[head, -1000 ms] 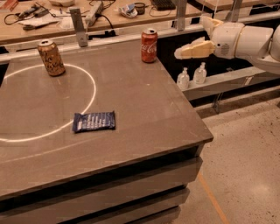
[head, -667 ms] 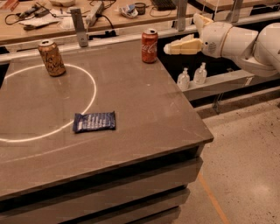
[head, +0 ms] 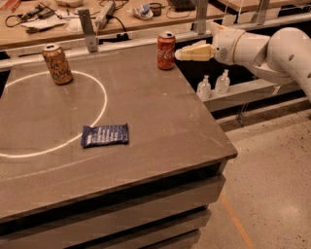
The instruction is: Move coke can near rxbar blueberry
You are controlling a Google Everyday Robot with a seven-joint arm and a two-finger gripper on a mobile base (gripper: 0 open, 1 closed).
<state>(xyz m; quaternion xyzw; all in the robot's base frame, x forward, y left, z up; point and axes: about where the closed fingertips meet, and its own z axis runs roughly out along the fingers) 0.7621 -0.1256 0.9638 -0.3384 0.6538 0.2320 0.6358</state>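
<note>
The red coke can (head: pixel 166 50) stands upright at the far right edge of the grey table (head: pixel 146 121). The dark blue rxbar blueberry (head: pixel 105 134) lies flat near the middle of the table, well in front and to the left of the can. My gripper (head: pixel 181 54) reaches in from the right, its cream fingertips just right of the can at mid-height, a small gap from it. It holds nothing.
A tan patterned can (head: pixel 57 63) stands at the far left, on a white circle line. Two small clear bottles (head: pixel 214 84) sit on a lower shelf right of the table. A cluttered workbench (head: pixel 97 14) runs behind. The floor lies to the right.
My gripper has moved left toward the coke can, from well to its right to just beside it. The cans and the bar have not moved.
</note>
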